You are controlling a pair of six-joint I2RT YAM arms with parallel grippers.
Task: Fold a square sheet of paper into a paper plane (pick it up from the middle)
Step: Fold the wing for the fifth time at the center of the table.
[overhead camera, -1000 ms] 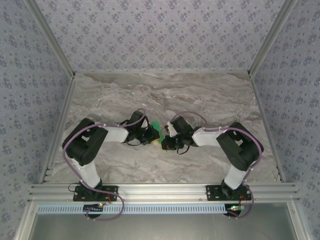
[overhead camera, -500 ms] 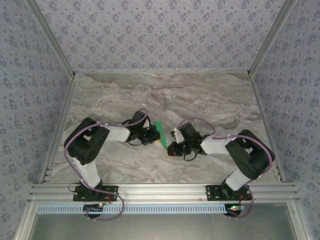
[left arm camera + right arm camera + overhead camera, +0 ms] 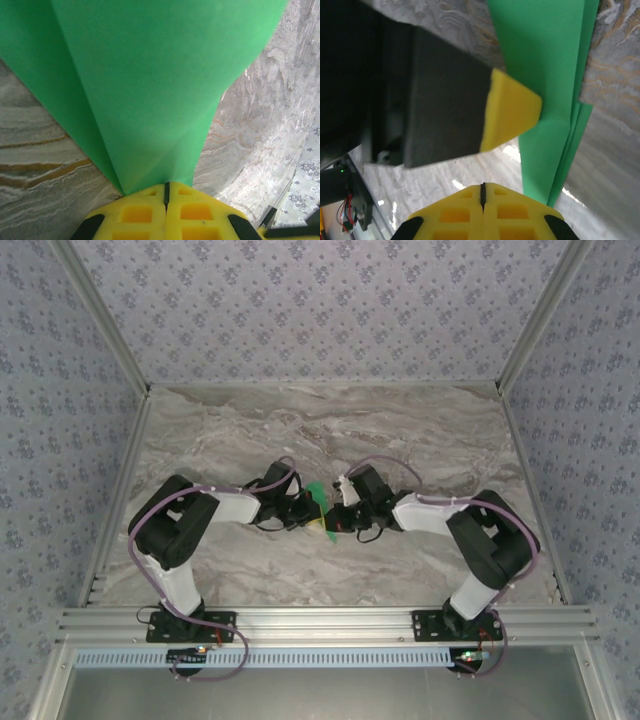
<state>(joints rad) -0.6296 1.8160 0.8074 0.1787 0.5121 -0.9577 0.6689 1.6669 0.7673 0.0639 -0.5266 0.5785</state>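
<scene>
From above, we are seeing the left gripper (image 3: 314,519) and the right gripper (image 3: 333,521) meeting tip to tip, with the folded green sheet of paper (image 3: 317,491) sticking out just beyond them. The left wrist view is showing the left jaws closed, pinching the sheet's narrow end. The right wrist view is showing the right jaws closed on nothing, with the sheet just ahead. The marble table (image 3: 420,440) is lying beneath, and flowered walls (image 3: 300,310) are standing around.

Paper plane (image 3: 316,491): mostly hidden between left hand (image 3: 317,515) and right hand (image 3: 334,520) from above.
Its far end: cut off by both wrist views' top edges.
</scene>
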